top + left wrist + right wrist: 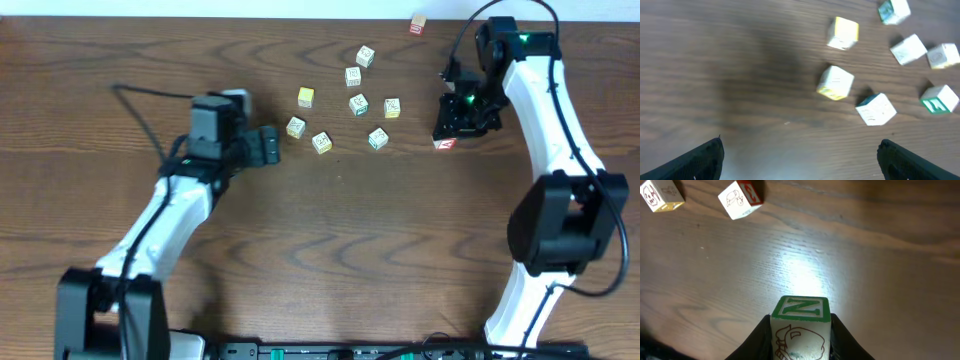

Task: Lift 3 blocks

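Showing R claw [800, 342] closed on 1 block [800, 311] (green N face); L claw [800, 160] fully open, empty, w/ nearest loose block [835, 82] just ahead on tabletop [740, 75], L arm closer than R.

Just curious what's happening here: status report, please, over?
Left gripper open, empty, short of the loose blocks. Right gripper shut on one block. Nothing in either arm's way.

Whitish block [801, 326] with green-framed N, brown wood-grain table [880, 255]
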Robot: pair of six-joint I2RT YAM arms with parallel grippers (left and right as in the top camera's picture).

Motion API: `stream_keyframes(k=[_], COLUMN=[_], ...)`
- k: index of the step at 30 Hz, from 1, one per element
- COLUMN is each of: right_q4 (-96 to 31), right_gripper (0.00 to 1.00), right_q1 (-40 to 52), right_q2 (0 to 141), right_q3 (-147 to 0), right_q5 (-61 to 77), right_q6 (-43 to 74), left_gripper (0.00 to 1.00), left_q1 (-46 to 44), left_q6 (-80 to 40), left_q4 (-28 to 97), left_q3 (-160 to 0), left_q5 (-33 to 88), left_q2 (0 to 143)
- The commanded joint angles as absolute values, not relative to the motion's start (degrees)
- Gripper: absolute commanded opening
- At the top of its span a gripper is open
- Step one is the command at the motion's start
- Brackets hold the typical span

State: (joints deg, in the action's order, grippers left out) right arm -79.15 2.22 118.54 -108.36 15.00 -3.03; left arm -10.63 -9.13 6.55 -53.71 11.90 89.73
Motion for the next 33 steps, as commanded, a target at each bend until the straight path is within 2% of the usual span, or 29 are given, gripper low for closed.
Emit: stream_keyframes(k=[1,6,8,13,17,22,23,24,26,33], right_q4=[-76.9,-63.8,-57.8,-49.8,-44.8,-39.8,-39.0,-37.9,-35.4,-29.6], right_gripper=[0.01,0.02,0.09,0.15,0.15,0.23,0.24,0.25,0.25,0.21], right_q1=[2.7,4.2,5.8,12.6,18.3,22.9,23.6,24.4,25.6,26.3], right_q2=[110.1,94.9,89.5,85.1,86.4,88.8,89.4,90.5,93.4,102.6], right_q3=[-101.1,-78.5,-68.9,-55.1,-50.2,-49.8,-49.8,-49.8,-49.8,-49.8], right_q5=[10.3,10.3,9.4,7.8,7.8,7.9,7.9,7.9,7.8,7.8], right_q6=[2.6,6.5,8.8,15.2,19.4,20.6,20.7,20.8,21.3,21.4], left_gripper=[0.98,0.98,0.98,0.98,0.98,0.99,0.98,0.93,0.88,0.87], left_q1=[-14.0,-17.2,-17.5,-17.4,-17.4,-17.4,-17.4,-17.4,-17.4,-17.4], left_q6=[-7.3,-7.3,-7.3,-0.1,2.9,2.8,2.8,2.8,2.8,2.8], left_q4=[6.4,1.4,-0.6,-2.1,-2.3,-4.3,-5.3,-6.3,-8.2,-12.3], left_q3=[-57.5,-58.4,-58.4,-58.4,-58.6,-59.1,-59.1,-59.1,-59.1,-59.1], left_q5=[8.6,6.7,5.8,5.1,5.1,5.1,5.1,5.1,5.1,5.1], left_q2=[92.2,94.3,95.5,100.5,104.9,107.0,107.2,107.3,107.5,110.5])
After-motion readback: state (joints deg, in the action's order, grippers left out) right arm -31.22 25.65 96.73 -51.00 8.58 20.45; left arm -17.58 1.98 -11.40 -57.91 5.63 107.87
